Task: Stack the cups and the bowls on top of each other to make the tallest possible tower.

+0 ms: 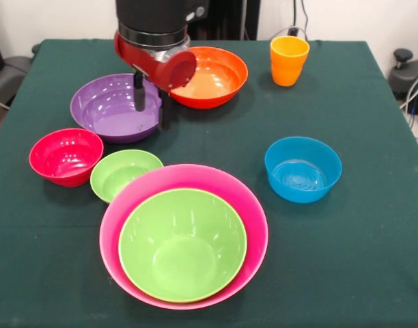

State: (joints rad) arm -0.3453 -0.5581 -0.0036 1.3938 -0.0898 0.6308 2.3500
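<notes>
My gripper [152, 102] hangs open over the right rim of a large purple bowl [106, 109]. One finger [138, 92] is inside the bowl and the other is just outside the rim. A large orange bowl [216, 82] sits right behind it. The orange cup [289, 60] stands upright at the far right. A large lime green bowl [183, 244] is nested in the huge pink bowl [195, 179] at the front. A small red bowl [65, 156], a small lime green bowl [125, 174] and a small blue bowl [303, 169] sit apart. The light green cup and a second purple bowl are out of view.
The table has a dark green cloth [359, 260]. The small lime green bowl touches the pink bowl's left rim. The red wrist housing [158, 61] hangs over the gap between the purple and orange bowls.
</notes>
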